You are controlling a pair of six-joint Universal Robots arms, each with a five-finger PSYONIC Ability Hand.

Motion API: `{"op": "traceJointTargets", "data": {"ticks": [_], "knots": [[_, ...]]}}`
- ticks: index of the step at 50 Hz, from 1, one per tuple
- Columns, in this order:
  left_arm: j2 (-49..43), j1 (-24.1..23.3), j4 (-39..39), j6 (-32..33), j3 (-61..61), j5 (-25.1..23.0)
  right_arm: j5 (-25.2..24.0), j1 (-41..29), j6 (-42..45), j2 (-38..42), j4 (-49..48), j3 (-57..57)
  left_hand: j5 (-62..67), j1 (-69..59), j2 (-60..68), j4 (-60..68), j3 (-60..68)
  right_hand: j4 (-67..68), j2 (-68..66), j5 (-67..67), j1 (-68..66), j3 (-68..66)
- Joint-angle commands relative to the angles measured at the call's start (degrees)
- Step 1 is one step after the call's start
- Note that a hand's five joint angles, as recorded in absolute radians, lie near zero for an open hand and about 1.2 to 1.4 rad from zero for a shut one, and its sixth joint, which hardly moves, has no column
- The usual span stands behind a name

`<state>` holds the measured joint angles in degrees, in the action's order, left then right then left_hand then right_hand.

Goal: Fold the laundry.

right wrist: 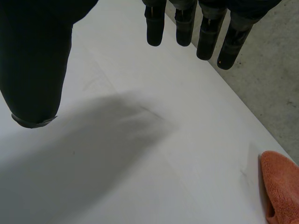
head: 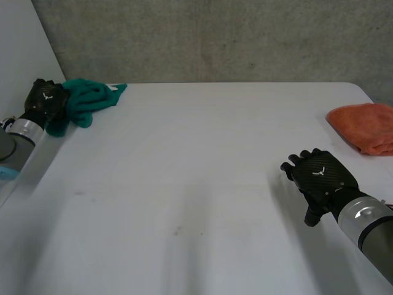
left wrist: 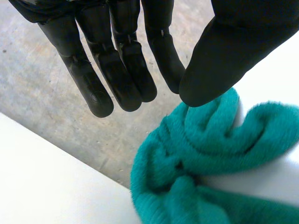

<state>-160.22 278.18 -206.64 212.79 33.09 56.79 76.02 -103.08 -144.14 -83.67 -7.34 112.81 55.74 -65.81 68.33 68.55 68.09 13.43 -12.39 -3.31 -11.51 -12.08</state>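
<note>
A crumpled teal towel [head: 86, 101] lies at the table's far left corner. My left hand [head: 44, 98] rests against its left side. In the left wrist view the fingers [left wrist: 117, 70] hang straight past the table's edge, and the thumb [left wrist: 233, 51] has its tip at the top fold of the towel [left wrist: 210, 158]. No cloth shows between the thumb and the fingers. My right hand [head: 319, 178] hovers open above the bare table at the near right. Its fingers [right wrist: 182, 23] are straight and spread from the thumb [right wrist: 35, 70], holding nothing.
A bunched orange towel [head: 365, 126] lies at the far right edge of the white table [head: 196, 184], a short way beyond my right hand; its edge [right wrist: 282, 186] shows past the fingertips. A concrete floor lies beyond the table's edges.
</note>
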Motion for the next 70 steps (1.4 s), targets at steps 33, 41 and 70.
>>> {"op": "traceJointTargets", "data": {"ticks": [33,41,70], "knots": [[-3.0,-1.1,9.4,-19.2,-7.3,10.3,-4.4,3.4,0.0,0.8,-2.0,2.6,-33.8,33.9,-36.4,-36.6,-36.2,-3.4,2.4,3.3,1.5,2.1],[-3.6,-1.3,10.4,-18.9,-8.7,10.0,-4.7,4.6,0.1,1.0,-2.2,2.5,-32.5,32.6,-35.1,-35.3,-34.8,-3.4,2.4,3.3,1.5,2.1],[4.3,-3.3,13.5,-28.9,0.6,15.5,-5.9,4.6,0.0,1.9,-2.4,2.6,-34.8,34.9,-37.4,-37.6,-37.2,-3.4,2.4,3.3,1.5,2.1]]}}
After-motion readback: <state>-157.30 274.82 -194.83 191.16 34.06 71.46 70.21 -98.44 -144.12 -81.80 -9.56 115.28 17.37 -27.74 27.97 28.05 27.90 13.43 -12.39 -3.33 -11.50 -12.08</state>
